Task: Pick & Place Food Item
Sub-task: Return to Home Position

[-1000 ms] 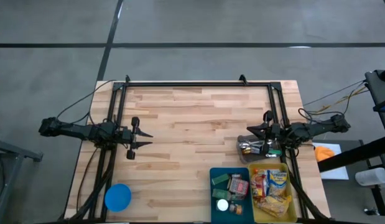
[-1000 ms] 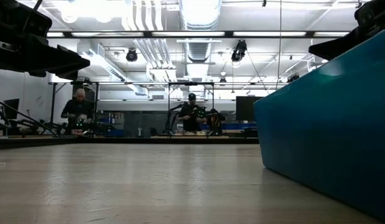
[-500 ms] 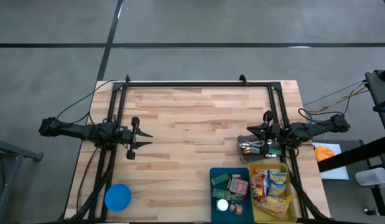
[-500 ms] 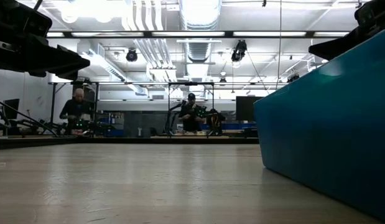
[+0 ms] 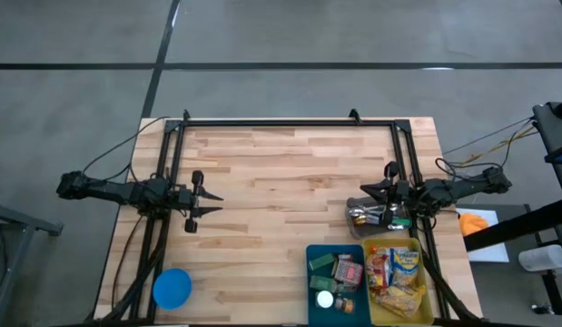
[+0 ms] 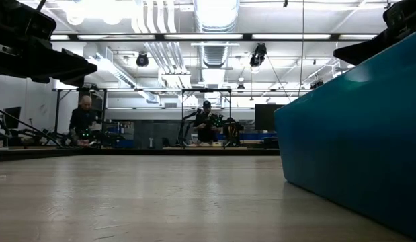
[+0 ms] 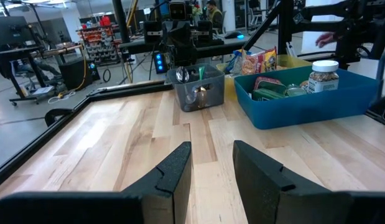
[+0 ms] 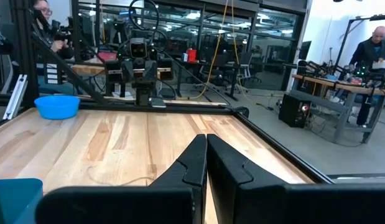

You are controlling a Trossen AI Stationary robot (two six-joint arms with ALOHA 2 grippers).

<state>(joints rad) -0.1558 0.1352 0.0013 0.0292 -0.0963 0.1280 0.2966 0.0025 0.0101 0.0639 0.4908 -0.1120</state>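
The food items lie in two bins at the table's near right. A blue bin (image 5: 335, 282) holds green packets and a white-lidded jar (image 7: 323, 74). A yellow bin (image 5: 400, 282) holds snack bags (image 7: 260, 61). My left gripper (image 5: 206, 204) hovers over the table's left side, pointing level toward the right, fingers a little apart (image 7: 212, 167) with nothing between them. My right gripper (image 5: 360, 193) hovers at the right side, pointing left, shut and empty (image 8: 206, 157), just beyond a grey bin.
A grey bin (image 5: 371, 216) with metal utensils stands under my right gripper, next to the blue bin. A blue bowl (image 5: 172, 288) sits at the near left corner. A black frame (image 5: 290, 123) runs along the far and side edges. Bare wood (image 5: 281, 200) lies between the arms.
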